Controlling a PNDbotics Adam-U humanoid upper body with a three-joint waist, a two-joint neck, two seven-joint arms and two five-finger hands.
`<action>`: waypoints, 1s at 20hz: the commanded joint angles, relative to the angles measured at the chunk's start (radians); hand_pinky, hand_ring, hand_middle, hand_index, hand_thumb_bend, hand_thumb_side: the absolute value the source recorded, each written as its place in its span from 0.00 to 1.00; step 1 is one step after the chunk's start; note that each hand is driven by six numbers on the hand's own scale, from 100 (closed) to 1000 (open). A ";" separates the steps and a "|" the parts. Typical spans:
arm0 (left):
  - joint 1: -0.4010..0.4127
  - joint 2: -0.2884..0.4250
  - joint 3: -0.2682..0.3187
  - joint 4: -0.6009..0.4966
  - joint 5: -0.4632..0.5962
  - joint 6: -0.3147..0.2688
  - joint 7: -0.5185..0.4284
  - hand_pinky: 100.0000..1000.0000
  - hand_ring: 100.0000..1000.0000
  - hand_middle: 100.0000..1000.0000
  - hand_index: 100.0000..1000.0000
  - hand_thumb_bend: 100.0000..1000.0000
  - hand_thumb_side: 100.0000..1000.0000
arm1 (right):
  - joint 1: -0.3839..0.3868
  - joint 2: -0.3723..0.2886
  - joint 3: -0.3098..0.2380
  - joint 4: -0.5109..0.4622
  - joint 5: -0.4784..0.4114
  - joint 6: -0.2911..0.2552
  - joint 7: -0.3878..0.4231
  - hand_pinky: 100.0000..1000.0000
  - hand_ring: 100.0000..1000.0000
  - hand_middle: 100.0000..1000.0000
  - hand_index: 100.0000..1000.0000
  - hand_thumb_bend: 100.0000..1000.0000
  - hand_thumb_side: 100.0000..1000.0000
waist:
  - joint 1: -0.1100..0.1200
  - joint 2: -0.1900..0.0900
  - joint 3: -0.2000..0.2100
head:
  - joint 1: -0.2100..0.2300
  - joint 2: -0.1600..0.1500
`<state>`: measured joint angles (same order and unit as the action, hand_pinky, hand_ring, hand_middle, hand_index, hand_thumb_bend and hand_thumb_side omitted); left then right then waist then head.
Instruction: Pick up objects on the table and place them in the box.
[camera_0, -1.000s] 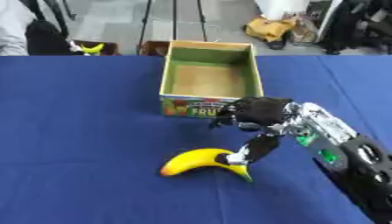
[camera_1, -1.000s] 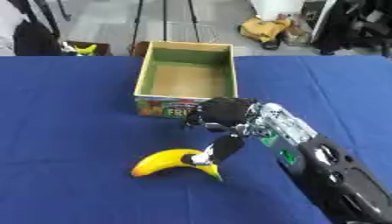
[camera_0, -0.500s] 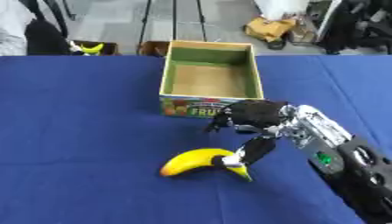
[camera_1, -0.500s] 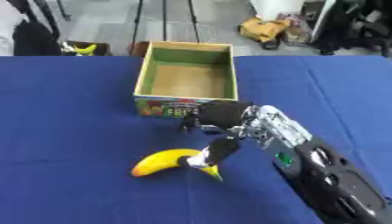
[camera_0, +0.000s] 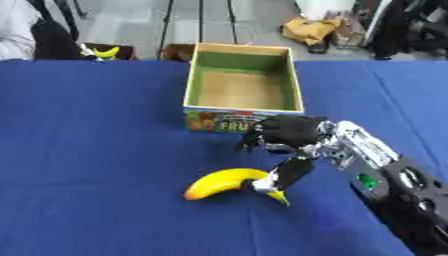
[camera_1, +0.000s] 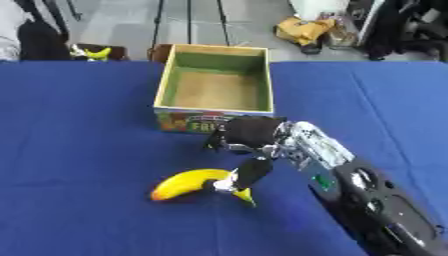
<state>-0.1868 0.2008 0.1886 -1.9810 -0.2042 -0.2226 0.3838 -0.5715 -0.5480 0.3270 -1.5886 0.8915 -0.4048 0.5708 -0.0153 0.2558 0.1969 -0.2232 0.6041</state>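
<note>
A yellow banana (camera_0: 223, 182) lies on the blue table in front of the box. My right hand (camera_0: 289, 133) hovers just right of and above it, fingers bent downward, with the thumb (camera_0: 284, 175) touching the banana's right end. Nothing is held. The open cardboard box (camera_0: 241, 87) with a green inside and a fruit label on its front stands right behind the hand; it looks empty. My left hand shows in no view.
The blue tablecloth (camera_0: 87, 140) stretches wide to the left and front. Beyond the far edge lie another banana (camera_0: 105, 51) on a dark stand, tripod legs and bags on the floor.
My right hand has barely moved, and its thumb is still against the banana's right end. The banana has stayed in place.
</note>
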 joint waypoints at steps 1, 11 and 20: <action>-0.013 0.006 0.004 -0.019 -0.005 0.002 -0.002 0.37 0.35 0.42 0.60 0.00 1.00 | -0.018 -0.002 -0.006 0.000 0.006 -0.005 0.004 0.68 0.77 0.58 0.88 0.27 0.96 | 0.002 -0.010 0.003 | -0.004 -0.013; -0.016 0.001 0.003 -0.019 -0.006 0.000 -0.004 0.37 0.35 0.42 0.60 0.00 1.00 | -0.021 0.009 -0.007 0.017 0.009 -0.007 0.012 0.69 0.77 0.58 0.90 0.26 0.95 | 0.005 0.002 0.005 | -0.009 -0.019; -0.017 -0.001 0.003 -0.019 -0.007 0.001 -0.005 0.37 0.35 0.42 0.60 0.00 1.00 | -0.022 0.015 -0.011 0.023 0.001 0.000 0.014 0.69 0.76 0.56 0.88 0.24 0.91 | 0.005 0.006 0.003 | -0.008 -0.020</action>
<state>-0.1940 0.1923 0.1886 -1.9810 -0.2046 -0.2215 0.3816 -0.5756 -0.5228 0.3268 -1.5597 0.8954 -0.4071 0.5851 -0.0138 0.2765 0.1998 -0.2307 0.5950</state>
